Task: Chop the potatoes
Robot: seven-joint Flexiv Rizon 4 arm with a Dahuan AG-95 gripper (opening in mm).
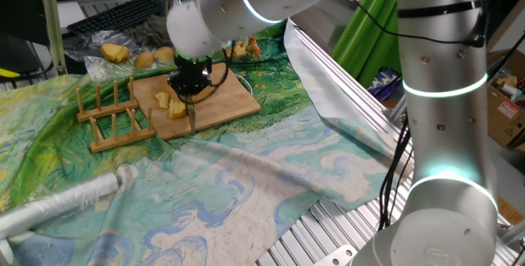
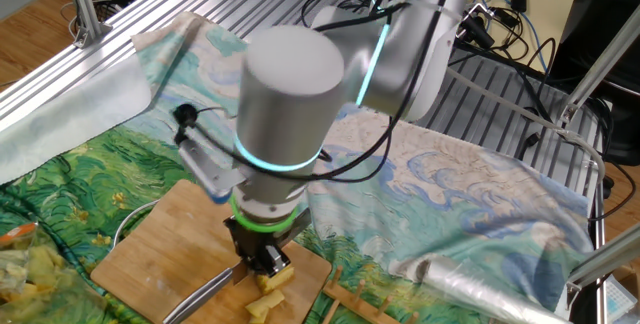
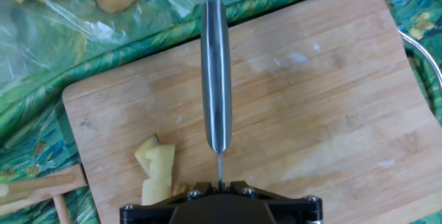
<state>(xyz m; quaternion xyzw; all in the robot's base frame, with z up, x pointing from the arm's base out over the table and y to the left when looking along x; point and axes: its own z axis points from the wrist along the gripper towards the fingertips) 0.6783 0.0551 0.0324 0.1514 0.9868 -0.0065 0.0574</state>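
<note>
So from my seat I've got the potatoes (image 3: 156, 172) sitting on the wooden board (image 3: 311, 106), pale yellow, with some skin still on, a couple of ragged chunks bunched together near one edge. In the hand view they're just beside the blade, on its left side, and part of them is hidden under the gripper (image 3: 221, 198). In one fixed view I can make out two lumps (image 1: 170, 104) close together under the arm.

The gripper is clamped on a knife (image 3: 216, 79), pointing straight down, with the metal handle stretching out across the board. The blade edge itself is too thin for me to say whether it's in the potato or just next to it.

Around it: a wooden rack (image 1: 112, 116) lies just beside the board, and whole unpeeled potatoes (image 1: 143, 57) sit in a clear plastic bag (image 1: 123, 48) further back. A roll of plastic film (image 1: 57, 204) lies on the near side, well apart. The big arm (image 2: 290, 94) blocks most of the board in the other fixed view.

Everything's on a painted-looking green and blue cloth (image 1: 238, 184) over a ribbed metal table (image 1: 328, 233), cables and a keyboard (image 1: 115, 13) behind.
</note>
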